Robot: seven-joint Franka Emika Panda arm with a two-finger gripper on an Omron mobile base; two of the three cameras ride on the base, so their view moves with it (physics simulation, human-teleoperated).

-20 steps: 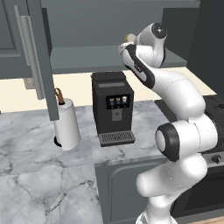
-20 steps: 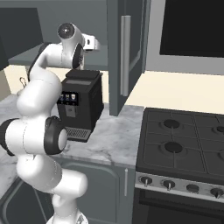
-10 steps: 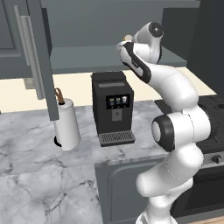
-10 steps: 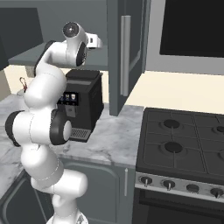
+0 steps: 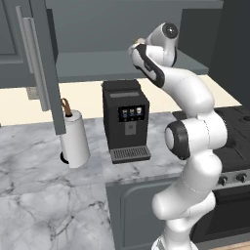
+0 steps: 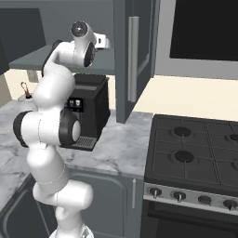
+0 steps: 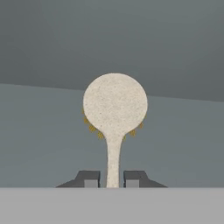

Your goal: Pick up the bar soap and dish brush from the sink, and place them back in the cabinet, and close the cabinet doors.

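One item, the dish brush (image 7: 114, 109), is clamped by its thin handle in the tool (image 7: 113, 178) above the cabinet (image 5: 122, 63) shelf; early release risks it rolling off.

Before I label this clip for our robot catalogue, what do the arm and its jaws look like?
The arm is made of glossy white, rounded segments linked by dark grey joint bands, with a round dark cap at the topmost joint. It rises from a white base. No loose cables or markings are visible. At the gripper, the hand view shows two small, dark grey, blocky finger tips.
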